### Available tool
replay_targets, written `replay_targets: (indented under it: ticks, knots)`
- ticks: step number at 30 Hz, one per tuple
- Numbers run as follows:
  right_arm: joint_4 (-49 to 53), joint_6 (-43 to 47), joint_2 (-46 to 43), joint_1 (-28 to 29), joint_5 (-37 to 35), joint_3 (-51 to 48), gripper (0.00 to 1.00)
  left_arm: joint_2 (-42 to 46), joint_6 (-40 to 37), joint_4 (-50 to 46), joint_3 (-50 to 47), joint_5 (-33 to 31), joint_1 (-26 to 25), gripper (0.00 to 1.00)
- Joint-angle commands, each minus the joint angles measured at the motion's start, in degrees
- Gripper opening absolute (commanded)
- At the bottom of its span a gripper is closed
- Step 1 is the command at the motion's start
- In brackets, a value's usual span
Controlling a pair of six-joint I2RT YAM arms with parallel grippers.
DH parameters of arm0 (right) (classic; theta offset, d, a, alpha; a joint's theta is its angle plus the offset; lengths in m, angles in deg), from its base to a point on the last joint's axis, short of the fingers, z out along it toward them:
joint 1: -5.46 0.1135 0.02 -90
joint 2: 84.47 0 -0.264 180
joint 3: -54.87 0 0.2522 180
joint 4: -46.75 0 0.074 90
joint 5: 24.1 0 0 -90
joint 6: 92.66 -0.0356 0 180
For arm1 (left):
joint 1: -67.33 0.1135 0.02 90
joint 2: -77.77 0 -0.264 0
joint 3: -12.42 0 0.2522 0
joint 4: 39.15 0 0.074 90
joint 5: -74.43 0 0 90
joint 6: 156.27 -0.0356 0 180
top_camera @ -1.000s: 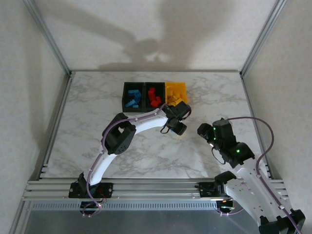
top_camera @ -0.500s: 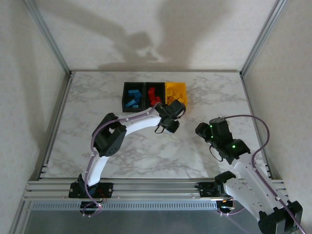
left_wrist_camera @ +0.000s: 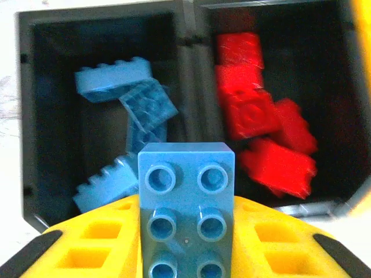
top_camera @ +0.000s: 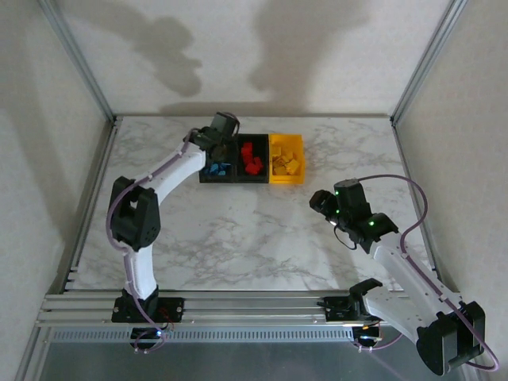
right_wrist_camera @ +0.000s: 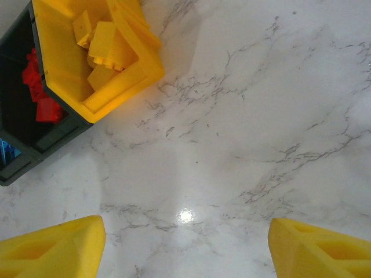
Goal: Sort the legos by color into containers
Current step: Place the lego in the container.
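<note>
Left side: the left arm reaches across the marble desk (top_camera: 238, 238) to the far row of containers (top_camera: 252, 181). The left fingers (top_camera: 218, 136) hang above the leftmost black bin (top_camera: 201, 171). In the left wrist view they are clenched on a blue lego (left_wrist_camera: 185, 197), gripped from both sides. Its studded face is turned to the camera and its far end projects past the fingertips over the bin's near wall. That brick is off the desk and not yet in the bin.

Leftmost black bin: it holds the other blue legos (left_wrist_camera: 113, 78), lying loose and tilted at various angles. I found no other colour among them.

Middle black bin (top_camera: 252, 180): joined to the first along a shared wall. It holds the red legos (top_camera: 252, 159) in a loose heap, somewhat blurred in the wrist view.

Yellow bin (top_camera: 286, 179): the right end of the row, touching the middle bin. It holds the yellow legos (top_camera: 286, 161), also loose. An exact count cannot be made in any bin.

Right side: the right fingers (top_camera: 317, 202) stand over bare desk, well apart from the yellow bin, to its right and nearer the arm bases. In the right wrist view they are released, spread wide with only marble between them and nothing grasped. The corner of the yellow bin lies at the upper left of that view. The desk surface around the bins carries no loose legos that I can make out.
</note>
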Motion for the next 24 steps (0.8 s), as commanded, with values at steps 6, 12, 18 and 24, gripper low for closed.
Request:
replay_targets:
  ticks: [6, 12, 18, 24]
  knots:
    - [0.34, -0.65, -1.22, 0.11, -0.17, 1.13, 0.74, -11.41, 3.71, -6.73, 14.04, -3.72, 2.21, 0.5]
    - [-0.6, 2.96, 1.91, 0.22, -0.01, 2.45, 0.76, -6.19, 5.07, -7.28, 12.73, -7.0, 2.21, 0.7]
    - [-2.65, 13.24, 9.51, -1.0, -6.98, 10.51, 0.99, 11.83, 6.55, 0.03, -2.71, -10.74, 2.21, 1.0]
    - [-11.81, 22.61, 19.78, -3.74, -27.34, 16.11, 0.99, 35.18, 8.08, 16.08, -28.84, -21.96, 4.01, 1.0]
